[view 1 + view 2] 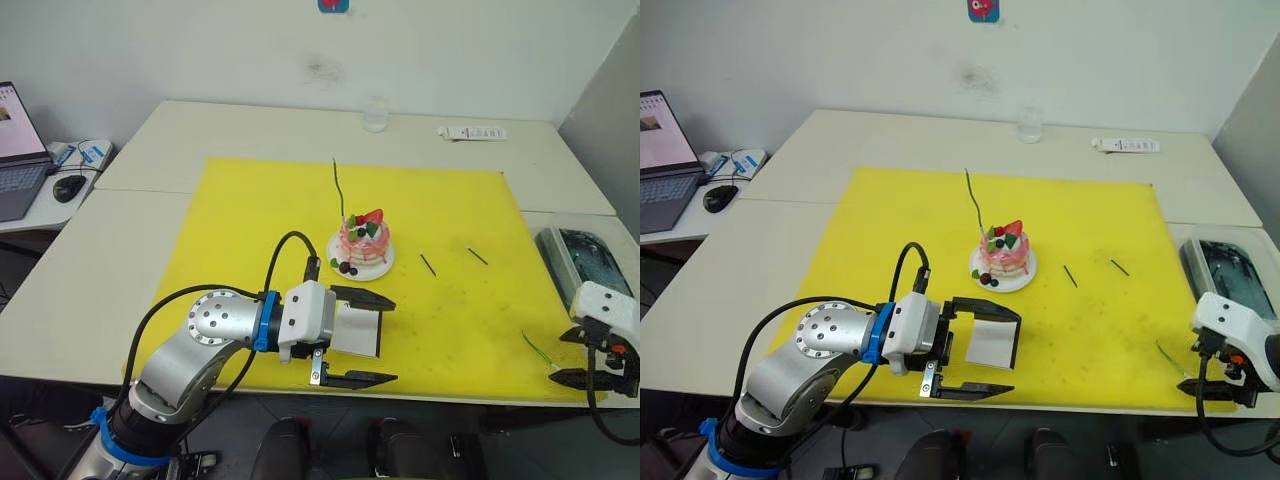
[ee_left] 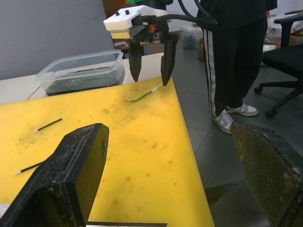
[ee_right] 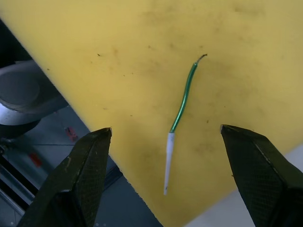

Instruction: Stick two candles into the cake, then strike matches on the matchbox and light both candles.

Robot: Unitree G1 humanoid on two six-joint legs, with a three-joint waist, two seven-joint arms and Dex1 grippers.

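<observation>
The pink cake (image 1: 363,243) on its white plate (image 1: 341,255) stands mid-mat, with one thin green candle (image 1: 339,192) stuck upright in it. Another candle (image 3: 182,100) lies flat near the mat's right front edge, pale tip outward. My right gripper (image 1: 572,357) hovers open just above this candle, a finger on each side. At the front centre, my left gripper (image 1: 392,340) is open above the flat white matchbox (image 1: 357,335) lying on the mat. Two short dark matches (image 1: 428,264) (image 1: 478,256) lie right of the cake.
The yellow mat (image 1: 250,220) covers the table's middle. A clear plastic container (image 1: 580,262) sits at the right edge. A glass (image 1: 375,115) and a white bar (image 1: 472,132) are at the back. A laptop (image 1: 18,150) and mouse (image 1: 68,187) are left. A person's legs (image 2: 232,61) stand beyond the front edge.
</observation>
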